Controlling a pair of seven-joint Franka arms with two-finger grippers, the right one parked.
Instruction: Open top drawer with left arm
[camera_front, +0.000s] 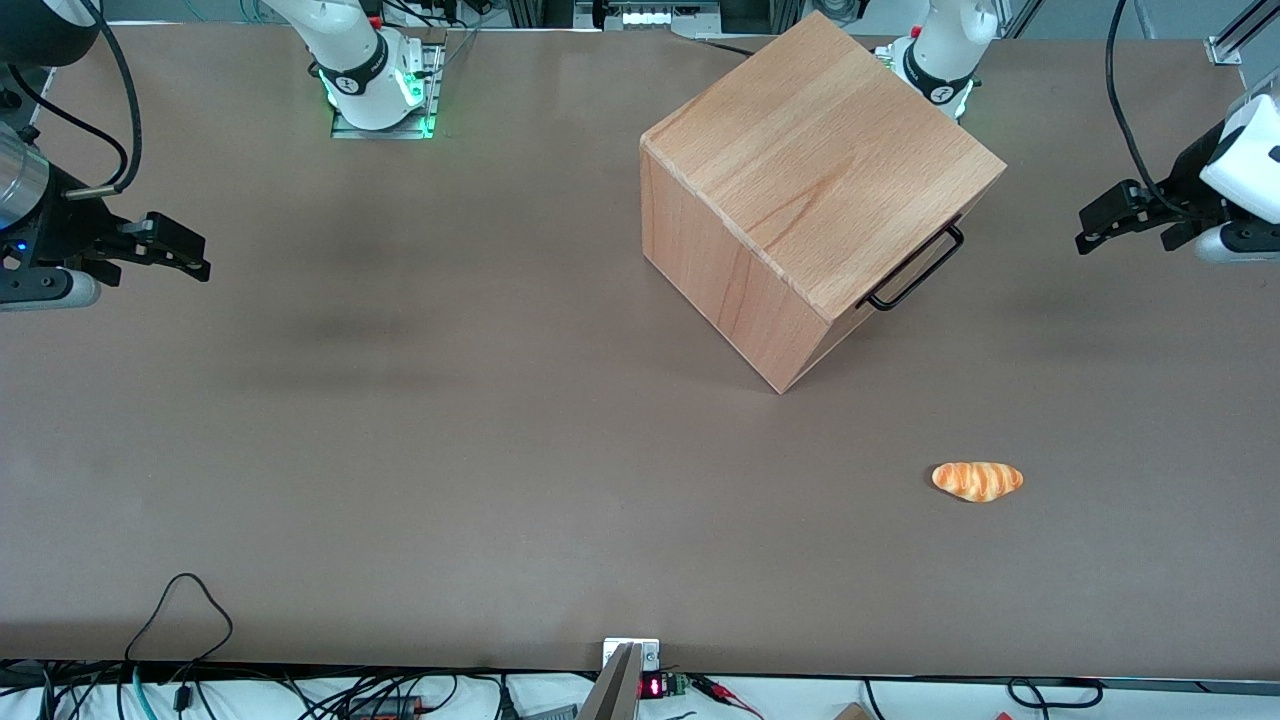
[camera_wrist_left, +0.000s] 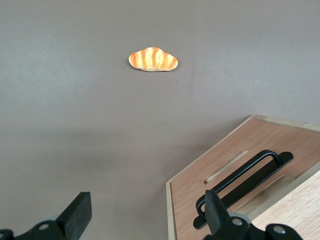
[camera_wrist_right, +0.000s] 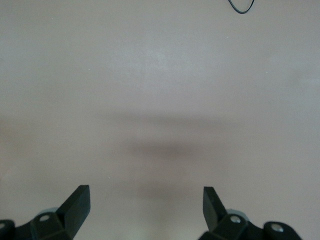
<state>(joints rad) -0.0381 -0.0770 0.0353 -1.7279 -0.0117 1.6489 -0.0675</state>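
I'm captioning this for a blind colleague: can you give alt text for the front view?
A wooden cabinet stands on a brown table, its black drawer handle facing the left arm's open gripper, which hangs apart from it. A croissant lies nearer the camera.

- The cabinet (camera_front: 815, 190) stands on the table (camera_front: 400, 450), turned so that one corner points toward the front camera.
- The top drawer (camera_wrist_left: 235, 172) sits in the cabinet's front, just under its top board, and that front faces the working arm's end of the table.
- The handle (camera_front: 920, 268) juts out from the drawer's front.
- The left arm's gripper (camera_front: 1100, 225) hangs above the table in front of the cabinet, well apart from the handle, fingers spread wide with nothing between them.
- The croissant (camera_front: 977, 480) lies on the table, nearer to the front camera than the cabinet, well apart from it.
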